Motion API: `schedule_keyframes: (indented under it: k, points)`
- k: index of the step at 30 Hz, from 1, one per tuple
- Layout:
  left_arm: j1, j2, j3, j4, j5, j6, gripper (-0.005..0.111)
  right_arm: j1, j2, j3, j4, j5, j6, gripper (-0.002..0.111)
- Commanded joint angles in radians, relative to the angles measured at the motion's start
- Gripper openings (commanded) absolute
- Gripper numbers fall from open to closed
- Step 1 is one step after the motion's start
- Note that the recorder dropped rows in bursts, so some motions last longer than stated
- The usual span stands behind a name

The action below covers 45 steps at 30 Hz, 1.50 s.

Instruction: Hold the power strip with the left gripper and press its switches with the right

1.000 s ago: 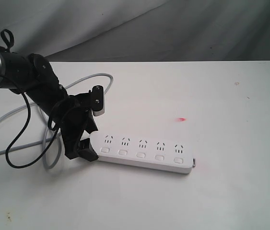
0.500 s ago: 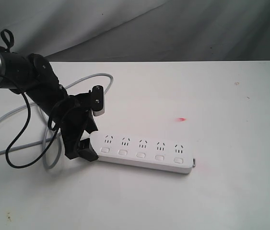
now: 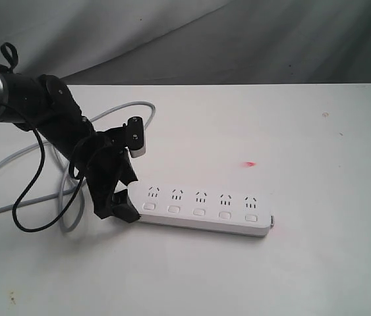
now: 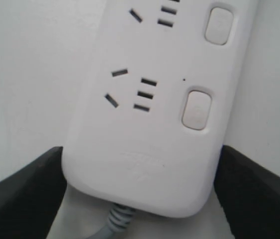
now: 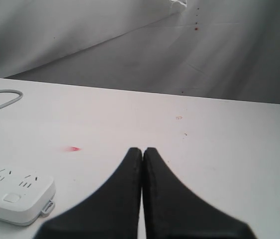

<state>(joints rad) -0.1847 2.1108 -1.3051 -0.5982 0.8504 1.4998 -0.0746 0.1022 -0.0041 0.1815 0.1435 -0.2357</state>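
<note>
the power strip (image 3: 185, 204) just nudges right on the tabletop (image 3: 304, 131), because our left pincer (image 3: 124, 197) grips its left end; right pincer (image 5: 142, 152), closed and empty, sits clear of the switches (image 3: 199, 212).

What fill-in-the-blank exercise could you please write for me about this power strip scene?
The power strip has ___ sockets in a row.
The left gripper straddles the strip's end where its grey ___ comes out.
The right gripper has its jaws ___, with nothing between them.
A small ___ mark lies on the table beyond the strip.
Missing words: five; cord; shut; red.
</note>
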Motion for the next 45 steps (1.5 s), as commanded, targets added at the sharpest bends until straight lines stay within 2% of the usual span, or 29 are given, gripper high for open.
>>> schedule_keyframes:
  k: [1,4,7,11,14,20,23,30,31,37,45]
  points:
    - [-0.001,-0.001,-0.001,-0.020,0.005,-0.013,0.080,-0.008,-0.005,0.003,-0.011,-0.008,0.005,0.000]
    - [-0.001,-0.001,-0.001,-0.020,-0.016,-0.020,0.097,-0.008,-0.005,0.003,-0.011,-0.008,0.005,0.000]
    - [-0.001,-0.005,-0.001,0.016,-0.016,-0.095,0.098,-0.008,-0.005,0.003,-0.011,-0.008,0.005,0.000]
    - [-0.001,-0.056,-0.027,0.195,-0.048,-0.185,0.098,-0.008,-0.005,0.003,-0.011,-0.008,0.005,0.000]
    - [-0.001,-0.158,-0.027,0.269,-0.053,-0.289,0.098,-0.008,-0.005,0.003,-0.011,-0.008,0.005,0.000]
    - [-0.001,-0.339,-0.027,0.317,-0.031,-0.495,0.094,-0.008,-0.005,0.003,-0.011,-0.008,0.005,0.000]
    - [-0.001,-0.425,-0.027,0.323,-0.018,-0.536,0.076,-0.008,-0.005,0.003,-0.011,-0.008,0.005,0.000]
    - [-0.001,-0.559,-0.027,0.285,0.075,-0.536,0.004,-0.008,-0.005,0.003,-0.011,-0.008,0.005,0.000]
    - [-0.001,-0.574,-0.027,0.267,0.085,-0.534,0.000,-0.008,-0.005,0.003,-0.011,-0.008,0.005,0.000]
    - [-0.001,-0.628,-0.027,0.135,0.098,-0.613,0.001,-0.008,-0.005,0.003,-0.011,-0.008,0.005,0.000]
    - [-0.001,-0.641,-0.027,0.136,0.090,-0.611,0.001,-0.008,-0.005,0.003,-0.011,-0.008,0.005,0.000]
